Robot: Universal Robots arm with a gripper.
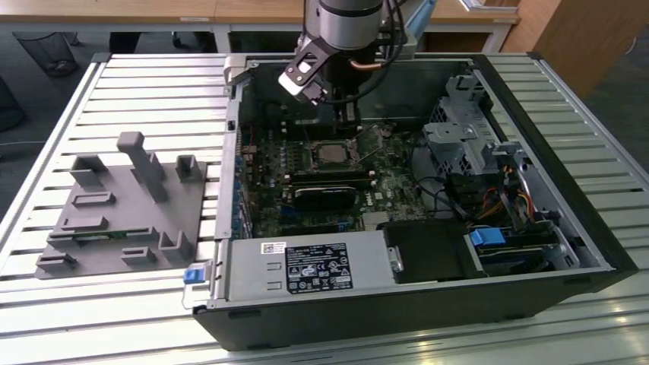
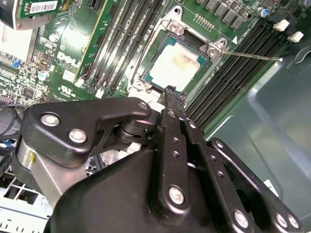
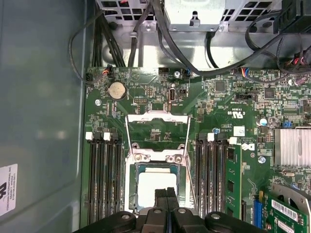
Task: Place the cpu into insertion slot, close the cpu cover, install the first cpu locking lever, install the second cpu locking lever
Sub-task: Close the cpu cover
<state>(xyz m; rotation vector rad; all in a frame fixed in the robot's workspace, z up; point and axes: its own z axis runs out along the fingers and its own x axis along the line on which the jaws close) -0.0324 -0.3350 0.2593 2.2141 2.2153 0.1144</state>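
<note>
Two fingers of my tool [image 3: 166,193] are pressed together with nothing between them, tips right at the edge of the insertion slot [image 3: 131,194]. The cpu [image 3: 155,187] lies flat in that slot, silvery-tan face up, so I judge it seated. The cpu cover [image 3: 157,131] stands swung back on its hinge, leaving the chip bare. One thin locking lever [image 2: 252,55] pokes out sideways, unlatched, which is why the cover hangs free.

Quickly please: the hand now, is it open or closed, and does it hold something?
Hand: closed, fingertips together, holding nothing, close to the cpu.
</note>
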